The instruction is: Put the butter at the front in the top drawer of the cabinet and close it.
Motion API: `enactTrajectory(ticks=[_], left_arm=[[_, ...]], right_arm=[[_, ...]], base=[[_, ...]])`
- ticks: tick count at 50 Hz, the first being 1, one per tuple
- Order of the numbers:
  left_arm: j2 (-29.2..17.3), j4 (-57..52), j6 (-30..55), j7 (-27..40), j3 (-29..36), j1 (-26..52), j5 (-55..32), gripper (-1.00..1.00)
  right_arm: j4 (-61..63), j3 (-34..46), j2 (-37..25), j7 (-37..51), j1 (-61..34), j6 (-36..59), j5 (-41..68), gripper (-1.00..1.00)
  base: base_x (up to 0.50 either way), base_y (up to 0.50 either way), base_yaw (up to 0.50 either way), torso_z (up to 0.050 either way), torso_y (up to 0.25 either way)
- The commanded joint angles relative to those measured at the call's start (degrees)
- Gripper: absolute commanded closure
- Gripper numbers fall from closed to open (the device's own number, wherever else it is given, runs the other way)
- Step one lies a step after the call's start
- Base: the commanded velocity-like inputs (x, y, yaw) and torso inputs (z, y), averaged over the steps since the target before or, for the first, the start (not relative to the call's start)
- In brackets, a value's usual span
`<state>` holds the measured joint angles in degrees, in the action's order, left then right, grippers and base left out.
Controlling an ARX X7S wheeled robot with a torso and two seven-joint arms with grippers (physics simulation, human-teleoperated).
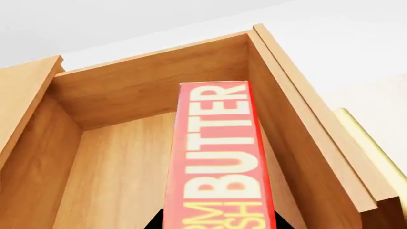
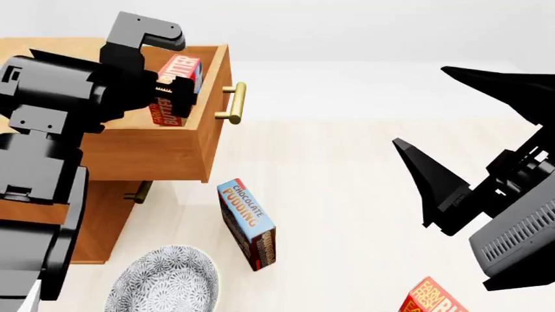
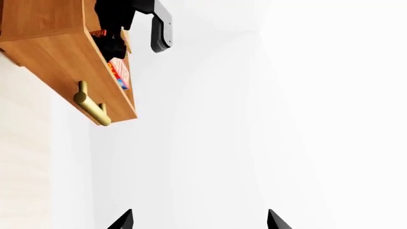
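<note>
At the far left of the head view, the left pincer (image 2: 171, 91) is gripping the butter (image 2: 178, 88) and holding it inside the pulled-out top drawer (image 2: 156, 153) of the cabinet (image 2: 95, 221); whether the carton is touching the drawer floor cannot be told. Seen from the left wrist, the red-orange carton (image 1: 219, 157) is standing between the drawer's wooden walls (image 1: 146, 86), nearer the front panel that is carrying the brass handle (image 1: 375, 148), with dark fingertips (image 1: 156, 223) showing at its lower end. Just right of the drawer, the brass bar handle (image 2: 232, 103) is jutting out over the pale worktop (image 2: 347, 195), and the lower drawer's handle (image 2: 139, 193) is peeking out below. Further right, a chocolate pudding box (image 2: 247, 224) is lying on the worktop, with a patterned grey bowl (image 2: 165, 283) near it toward the front edge. A second butter carton (image 2: 433, 298) is lying at the frame's lower edge. At the far right, the right pincer (image 2: 433, 195) is hanging spread wide and empty, well apart from every object, its two dark tips (image 3: 121, 220) showing against bare white in its own wrist view.
</note>
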<state>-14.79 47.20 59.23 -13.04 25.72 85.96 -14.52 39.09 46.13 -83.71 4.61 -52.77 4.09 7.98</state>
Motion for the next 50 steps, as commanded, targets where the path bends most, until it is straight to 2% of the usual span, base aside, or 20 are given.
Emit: enactTrajectory(ticks=[1, 10, 11, 27, 40, 50], left_arm=[[-0.04, -1.57, -0.06, 0.72, -0.61, 0.49, 0.12, 1.0], [-0.02, -1.44, -0.06, 0.49, -0.39, 0.49, 0.01, 1.0], [0.0, -1.22, -0.16, 0.52, -0.38, 0.59, 0.04, -1.0], [-0.04, -1.5, -0.16, 0.23, -0.17, 0.99, -0.18, -1.0], [0.09, -0.98, -0.29, -0.82, 0.13, 6.6, -0.01, -1.0], [-0.49, -7.17, 0.15, -0.64, -1.9, 8.09, -1.56, -1.0]], right_arm=[[-0.14, -0.05, 0.15, 0.05, 0.29, 0.03, -0.2, -1.0], [-0.06, -0.17, -0.74, 0.5, 0.63, -0.59, 0.2, -1.0], [-0.14, -0.18, -0.51, 0.4, 0.61, -0.5, 0.1, -1.0], [-0.2, -0.35, 0.43, 0.02, 0.69, 0.14, -0.31, -1.0], [-0.03, -0.58, 0.98, -0.42, 0.65, 0.53, -0.55, -1.0], [0.24, -0.99, 0.59, 0.21, 0.71, 0.74, -0.01, -1.0]], base=[[0.0, 0.0, 0.0, 0.0, 0.0], [0.0, 0.0, 0.0, 0.001, 0.001], [0.0, 0.0, 0.0, 0.0, 0.0], [0.0, 0.0, 0.0, 0.0, 0.0], [0.0, 0.0, 0.0, 0.0, 0.0], [0.0, 0.0, 0.0, 0.0, 0.0]])
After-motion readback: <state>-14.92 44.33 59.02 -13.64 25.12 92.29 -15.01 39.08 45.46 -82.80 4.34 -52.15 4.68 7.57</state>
